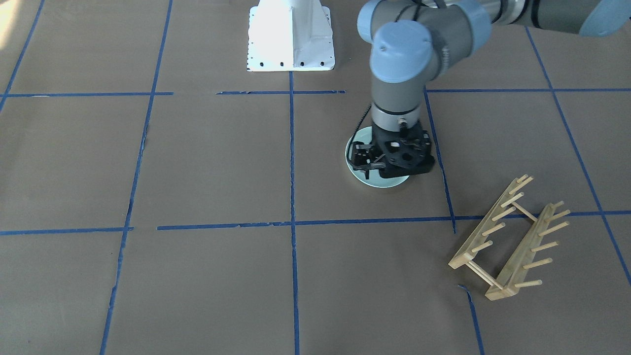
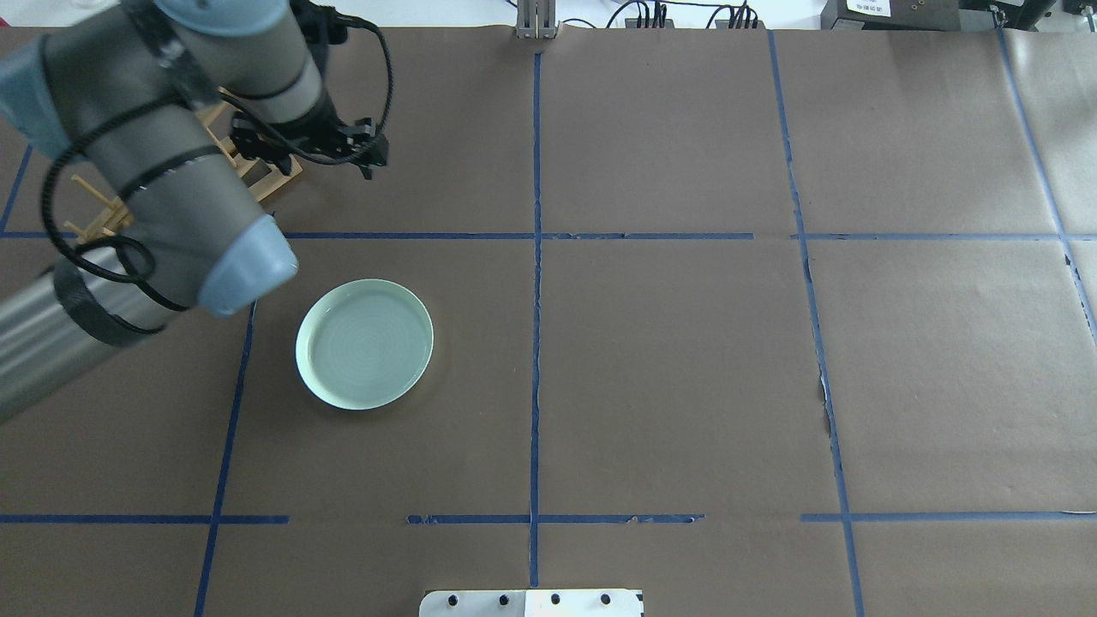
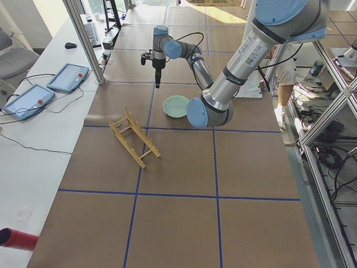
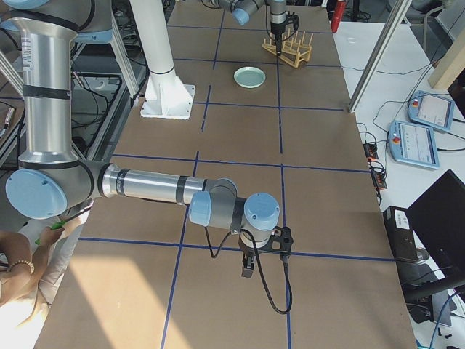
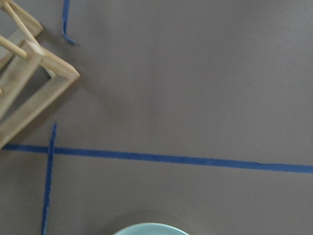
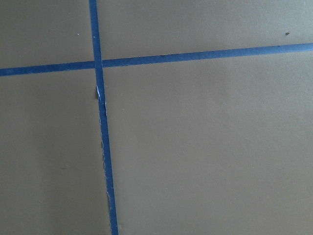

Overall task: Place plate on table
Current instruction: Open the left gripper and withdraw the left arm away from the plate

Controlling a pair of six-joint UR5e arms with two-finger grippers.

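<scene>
The pale mint-green plate (image 2: 364,343) lies flat on the brown-paper table (image 2: 668,360), inside one blue-taped rectangle. It also shows in the front view (image 1: 379,181), the left side view (image 3: 176,106) and the right side view (image 4: 249,76), and its rim shows at the bottom of the left wrist view (image 5: 151,229). My left gripper (image 2: 370,167) hangs well above the table, between the plate and the wooden rack, pointing down and holding nothing; its jaws look open. My right gripper (image 4: 247,270) hovers low, far from the plate; I cannot tell whether it is open.
The light wooden peg rack (image 1: 510,236) stands on the table beyond the plate, partly under my left arm in the overhead view (image 2: 274,176). The white robot base (image 1: 291,37) sits at the table's near edge. Blue tape lines cross the paper.
</scene>
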